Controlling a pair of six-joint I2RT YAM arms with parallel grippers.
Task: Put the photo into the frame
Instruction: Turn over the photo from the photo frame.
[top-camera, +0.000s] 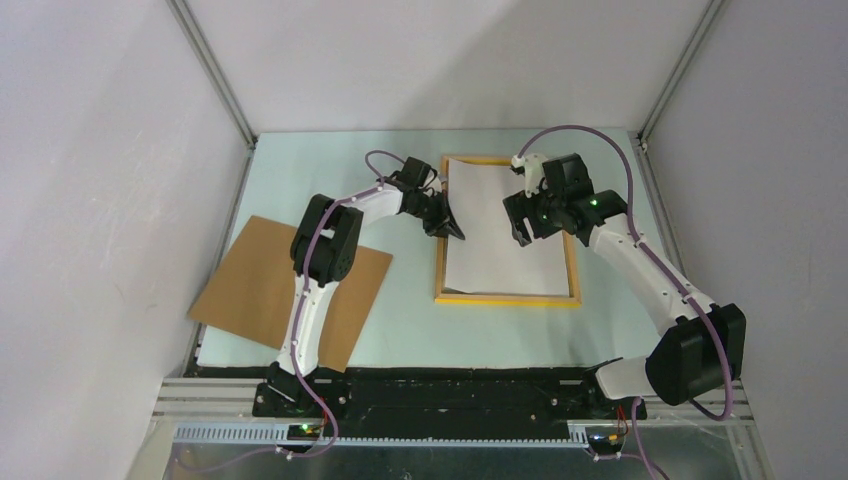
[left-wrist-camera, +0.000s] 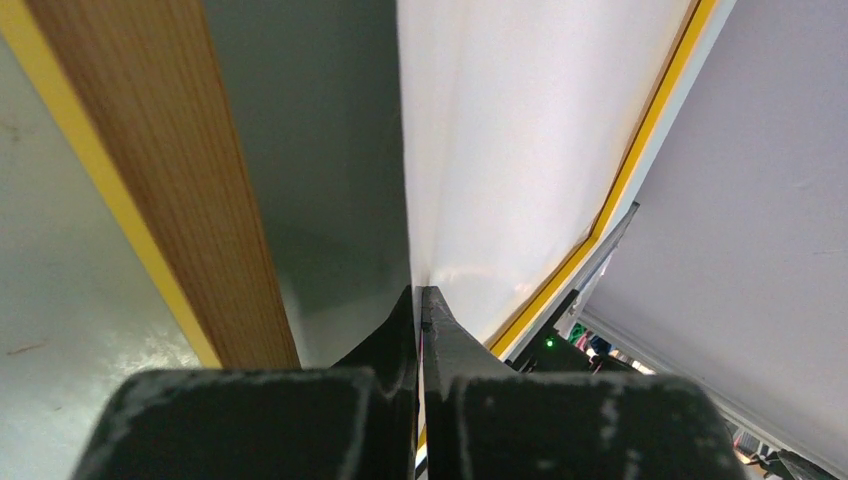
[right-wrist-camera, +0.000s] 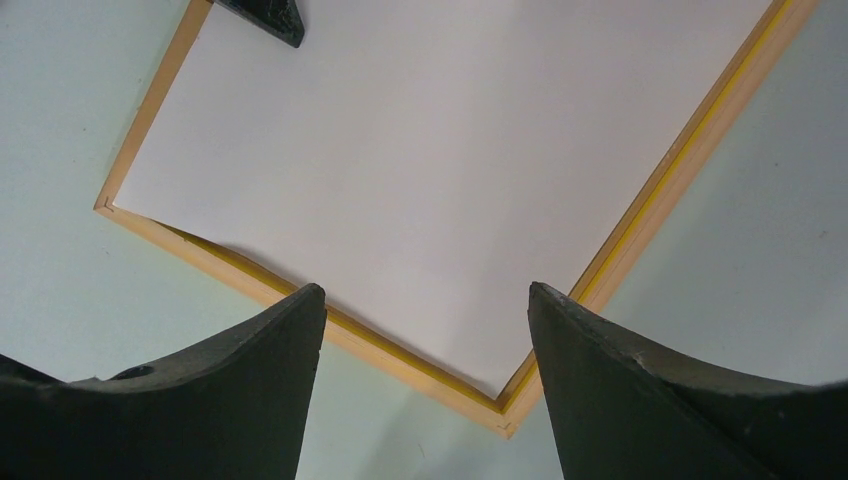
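Photo (top-camera: 505, 225) lies white side up inside the frame (top-camera: 508, 299) at the far middle of the table (top-camera: 400, 330). Its left edge is raised off the pane and pinched in the fully closed jaws of the left gripper (left-wrist-camera: 420, 295). The right gripper (right-wrist-camera: 425, 300) hovers over the sheet's right part, jaws wide apart, holding nothing.

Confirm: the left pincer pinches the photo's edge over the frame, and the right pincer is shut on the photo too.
Wrong on the right pincer: it is open above the photo, gripping nothing, as the right wrist view shows. The left pincer pinches the photo's edge over the frame.
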